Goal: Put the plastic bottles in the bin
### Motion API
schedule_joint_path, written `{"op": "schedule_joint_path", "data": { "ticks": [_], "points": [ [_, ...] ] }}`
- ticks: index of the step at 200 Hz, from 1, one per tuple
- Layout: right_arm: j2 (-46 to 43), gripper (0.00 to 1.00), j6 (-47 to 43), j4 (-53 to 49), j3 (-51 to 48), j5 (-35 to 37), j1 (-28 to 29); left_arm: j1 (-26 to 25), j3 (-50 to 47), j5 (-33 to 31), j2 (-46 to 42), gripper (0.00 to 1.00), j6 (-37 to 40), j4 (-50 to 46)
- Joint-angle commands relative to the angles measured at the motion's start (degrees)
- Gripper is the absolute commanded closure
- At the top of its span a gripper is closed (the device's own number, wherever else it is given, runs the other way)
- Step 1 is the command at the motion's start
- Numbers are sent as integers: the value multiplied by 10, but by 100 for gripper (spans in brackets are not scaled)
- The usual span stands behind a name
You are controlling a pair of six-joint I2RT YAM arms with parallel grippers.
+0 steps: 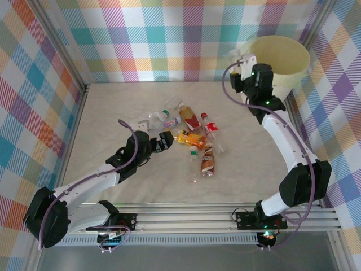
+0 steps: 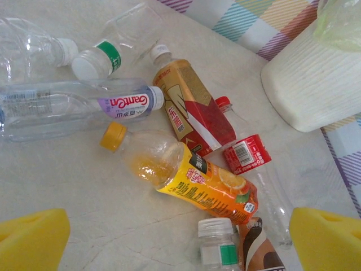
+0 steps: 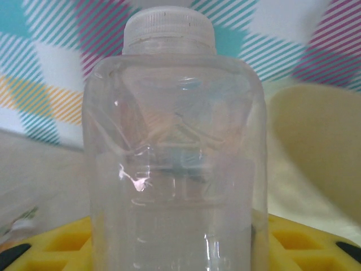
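Table (image 1: 101,107) | right wrist: white-capped bottle (image 3: 175,158) in right claw (image 3: 180,251) | overhead: bin (image 1: 296,70) alongside

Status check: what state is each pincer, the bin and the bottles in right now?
pale cream-yellow round plastic bin: upright, mouth open
left pincer: open, holding nothing
right pincer: shut on clear white-capped plastic bottle, by the bin's rim
orange juice bottle with yellow cap: lying down, capped
red-and-gold labelled bottle: lying down, capped
purple-labelled clear bottle: lying down, capped
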Motion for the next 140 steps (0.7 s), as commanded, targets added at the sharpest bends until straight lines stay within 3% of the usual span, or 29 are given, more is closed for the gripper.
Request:
{"op": "schedule_joint_path", "data": {
  "ticks": [1,33,69,140],
  "points": [
    [22,54,-7,12,84,33,-42,-9,21,-5,1,1,-2,3],
    [72,54,5,-21,186,32,-99,-12,14,-16,-7,2,-5,8],
    [146,54,-8,-64,291,82,-128,-13,12,-18,-7,1,-4,11],
    [198,53,3,14,266,166,-134,-14,11,-23,-8,1,-1,4]
  ]
}}
